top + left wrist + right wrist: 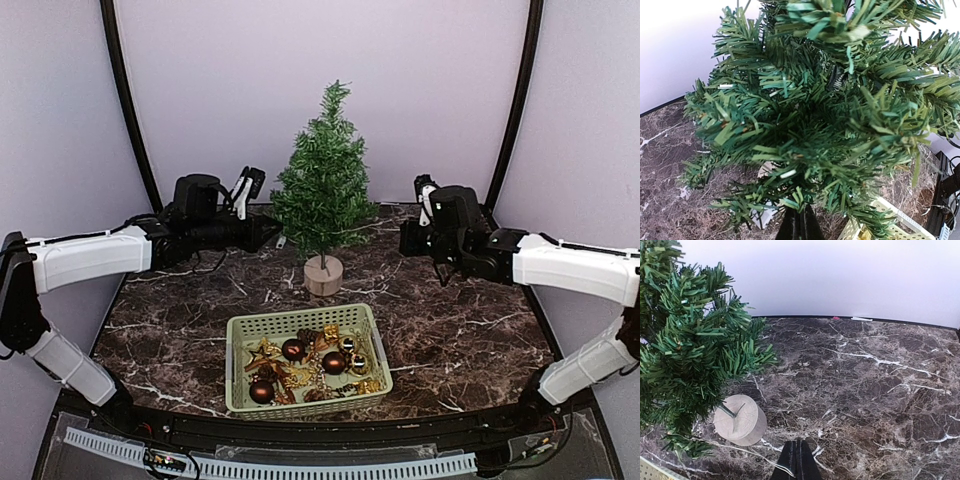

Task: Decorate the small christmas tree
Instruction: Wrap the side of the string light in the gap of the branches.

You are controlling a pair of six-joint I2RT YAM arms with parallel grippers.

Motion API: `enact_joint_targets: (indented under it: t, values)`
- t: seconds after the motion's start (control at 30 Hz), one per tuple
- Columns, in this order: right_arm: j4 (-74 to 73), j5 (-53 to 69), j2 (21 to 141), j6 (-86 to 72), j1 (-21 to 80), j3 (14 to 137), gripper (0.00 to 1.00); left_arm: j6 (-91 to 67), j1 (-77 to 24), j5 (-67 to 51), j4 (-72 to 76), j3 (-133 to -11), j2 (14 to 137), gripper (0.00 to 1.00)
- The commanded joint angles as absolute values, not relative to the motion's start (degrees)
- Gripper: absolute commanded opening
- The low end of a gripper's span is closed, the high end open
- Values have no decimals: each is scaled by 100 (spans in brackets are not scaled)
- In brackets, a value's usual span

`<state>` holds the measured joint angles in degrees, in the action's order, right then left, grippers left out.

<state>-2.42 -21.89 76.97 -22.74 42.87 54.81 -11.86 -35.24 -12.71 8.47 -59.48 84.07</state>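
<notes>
The small christmas tree (323, 190) stands upright on its round wooden base (323, 275) at the middle back of the table, with no ornament showing on it. My left gripper (272, 232) is shut at the tree's lower left branches. In the left wrist view, needles of the tree (820, 125) overlap the tips of the left gripper (801, 211), so anything pinched there is hidden. My right gripper (408, 240) hovers right of the tree. It is shut (799, 444) on a thin pale wire (740, 456) that runs left past the base (740, 421).
A pale green basket (300, 325) holding dark red baubles, gold ornaments and a star sits in front of the tree, near the table's front edge. A small white piece (282, 241) lies on the marble under the left branches. A curved wall closes off the back.
</notes>
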Motion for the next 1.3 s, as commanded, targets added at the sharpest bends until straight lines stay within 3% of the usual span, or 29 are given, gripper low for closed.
enact_joint_targets:
  t: [0.0, 0.47, 0.53, 0.7, 0.8, 0.93, 1.13, 1.27]
  values:
    - [182, -1739, 7993, -2267, 4110, 5704, 0, -1211, -3412, -1283, 1087, -5919, 8472, 0]
    - [814, -525, 8776, -2508, 4096, 5696, 0, -1104, -3076, -1363, 1405, -5958, 8689, 0]
    - [870, -461, 8818, -2546, 4095, 5673, 0, -1099, -3042, -1347, 1410, -5983, 8686, 6]
    - [972, -457, 8839, -2613, 4100, 5582, 0, -1123, -3030, -1281, 1444, -5826, 8340, 33]
    - [1008, -423, 8857, -2645, 4096, 5547, 0, -1173, -3032, -1310, 1368, -5569, 8064, 54]
    - [1061, -402, 8862, -2676, 4096, 5502, 0, -1341, -3043, -1525, 1167, -5277, 7637, 72]
    - [1133, -421, 8844, -2746, 4097, 5443, 0, -1712, -3368, -1853, 1261, -4923, 7462, 84]
    - [1129, -431, 8806, -2766, 4096, 5423, 0, -1767, -3519, -1770, 1245, -4991, 7671, 86]
